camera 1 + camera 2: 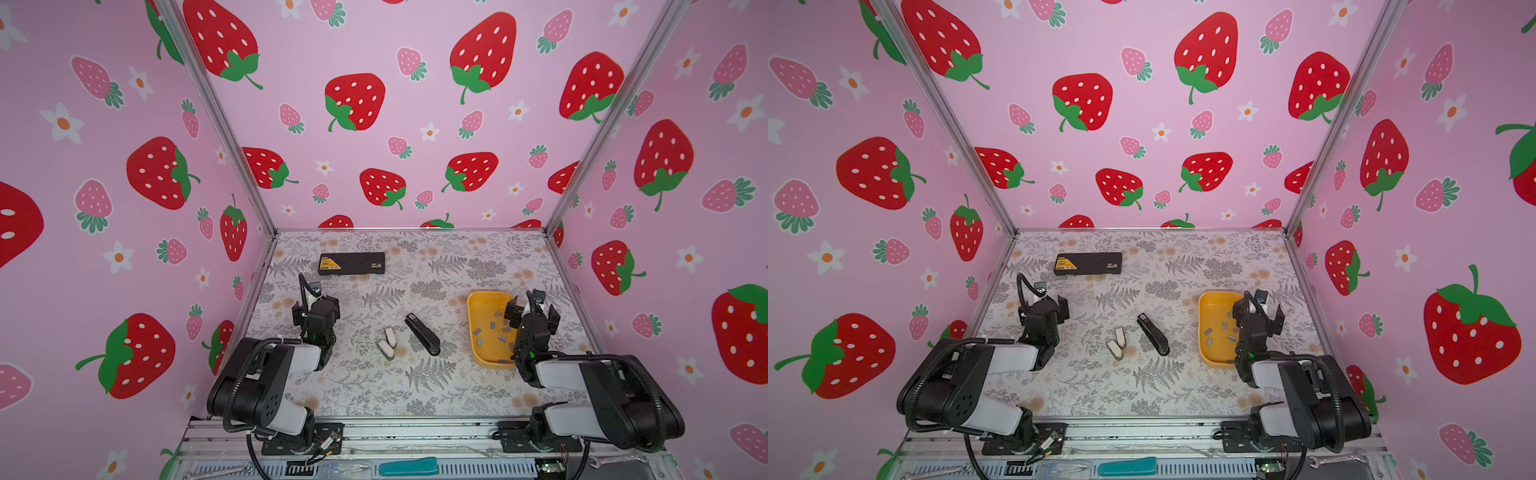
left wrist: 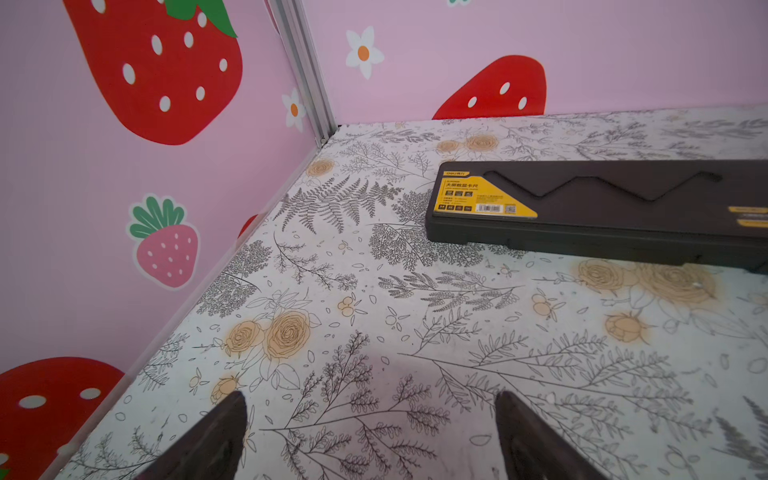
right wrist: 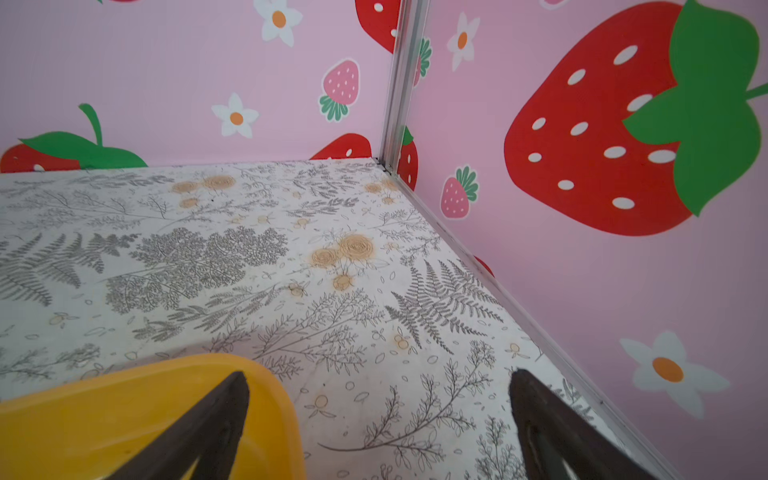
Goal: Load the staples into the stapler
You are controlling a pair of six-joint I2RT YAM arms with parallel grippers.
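The black stapler (image 1: pixel 423 334) (image 1: pixel 1153 334) lies shut and slantwise in the middle of the table. The staples (image 1: pixel 478 331) (image 1: pixel 1208 331), several small grey strips, lie loose in a yellow tray (image 1: pixel 470 320) (image 1: pixel 1201 320) on the right. My left gripper (image 1: pixel 315 306) (image 1: pixel 1042 309) (image 2: pixel 370 399) hovers open at the left, well apart from the stapler, with only bare table between its fingers. My right gripper (image 1: pixel 532 312) (image 1: pixel 1258 313) (image 3: pixel 378 374) hangs open over the tray's far right edge (image 3: pixel 124 407) and holds nothing.
Two small white staplers (image 1: pixel 386 343) (image 1: pixel 1118 343) lie just left of the black one. A long black case (image 1: pixel 351 263) (image 1: pixel 1088 263) (image 2: pixel 602 208) sits at the back left. Pink walls close in the left, back and right sides.
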